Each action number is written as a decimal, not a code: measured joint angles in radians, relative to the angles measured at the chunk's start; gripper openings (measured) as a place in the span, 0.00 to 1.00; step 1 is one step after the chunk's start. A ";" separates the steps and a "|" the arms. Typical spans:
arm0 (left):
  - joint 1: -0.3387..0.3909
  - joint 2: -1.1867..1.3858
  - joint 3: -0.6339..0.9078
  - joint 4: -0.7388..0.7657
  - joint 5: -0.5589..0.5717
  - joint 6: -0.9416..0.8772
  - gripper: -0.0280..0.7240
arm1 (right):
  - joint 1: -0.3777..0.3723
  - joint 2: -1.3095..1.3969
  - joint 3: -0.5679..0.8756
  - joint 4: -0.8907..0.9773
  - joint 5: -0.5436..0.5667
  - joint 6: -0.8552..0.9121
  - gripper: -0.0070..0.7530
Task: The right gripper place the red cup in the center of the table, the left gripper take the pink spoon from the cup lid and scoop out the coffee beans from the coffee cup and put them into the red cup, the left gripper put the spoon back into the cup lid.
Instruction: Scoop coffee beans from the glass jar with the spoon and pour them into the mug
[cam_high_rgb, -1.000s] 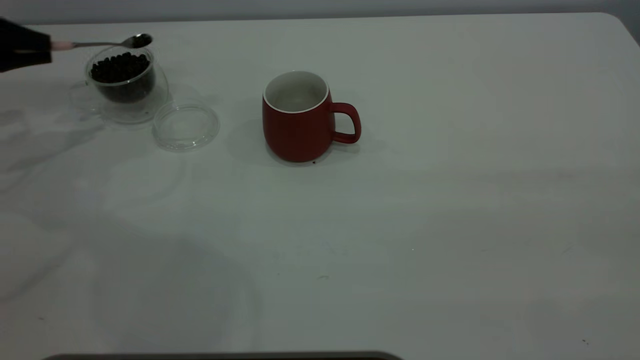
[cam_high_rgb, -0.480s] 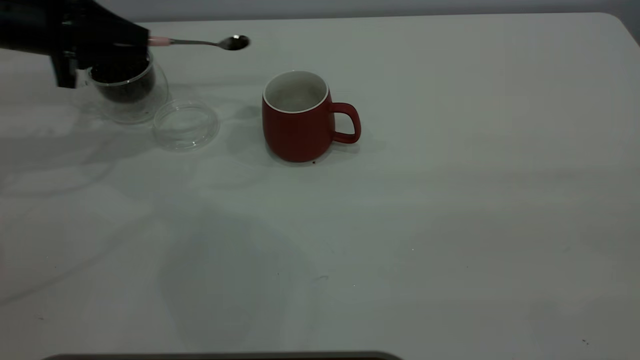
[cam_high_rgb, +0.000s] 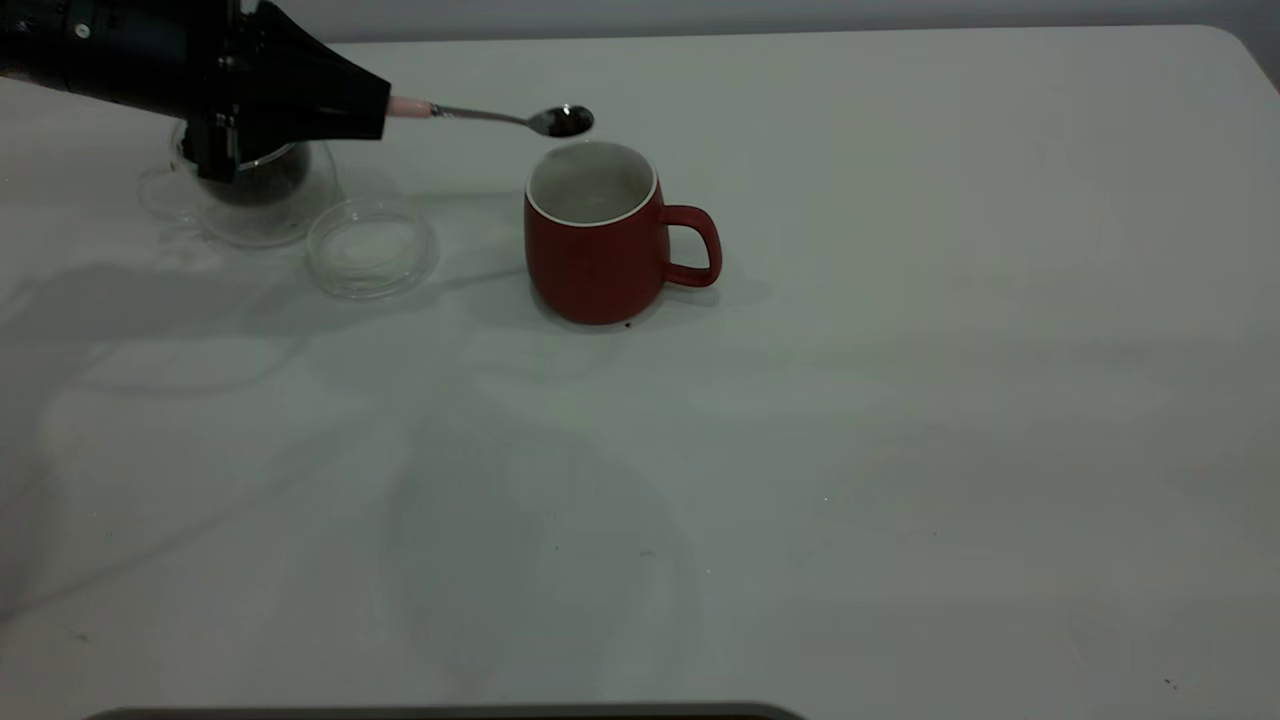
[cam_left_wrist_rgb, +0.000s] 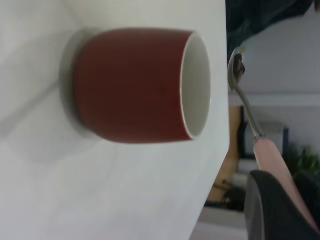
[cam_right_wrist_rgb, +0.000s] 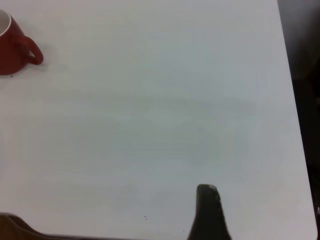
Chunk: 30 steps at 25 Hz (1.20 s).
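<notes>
1. The left gripper (cam_high_rgb: 375, 105) reaches in from the upper left of the exterior frame, its fingers closed on the pale handle of the pink spoon (cam_high_rgb: 500, 116).
2. The spoon is held roughly level, its metal bowl hanging just above the far rim of the red cup (cam_high_rgb: 598, 235), with a few dark coffee beans (cam_high_rgb: 570, 121) in the bowl.
3. The red cup stands upright near the upper middle of the frame on the table (cam_high_rgb: 900, 450), handle pointing to frame right; what shows of its white inside looks bare.
4. The cup lid (cam_high_rgb: 372, 249) lies flat at left of the red cup, apart from it, and holds nothing.
5. The coffee cup (cam_high_rgb: 262, 195) sits just beside the lid toward the upper left, partly hidden behind the gripper, dark beans showing through the glass.
6. In the left wrist view the red cup (cam_left_wrist_rgb: 140, 85) shows left of centre, with the spoon (cam_left_wrist_rgb: 250, 115) beside its rim.
7. In the right wrist view one dark finger of the right gripper (cam_right_wrist_rgb: 210, 212) shows at the bottom edge over bare table, well apart from the red cup (cam_right_wrist_rgb: 15, 45); its opening cannot be told.
8. No readable writing or brand mark shows on any object.
</notes>
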 joint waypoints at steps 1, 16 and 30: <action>-0.003 0.000 0.000 0.008 0.000 0.015 0.20 | 0.000 0.000 0.000 0.000 0.000 0.000 0.78; -0.061 0.000 0.000 -0.033 -0.165 0.618 0.20 | 0.000 0.000 0.000 0.000 0.000 0.000 0.78; 0.051 -0.177 0.095 0.015 -0.102 0.221 0.20 | 0.000 0.000 0.000 0.000 0.001 0.000 0.78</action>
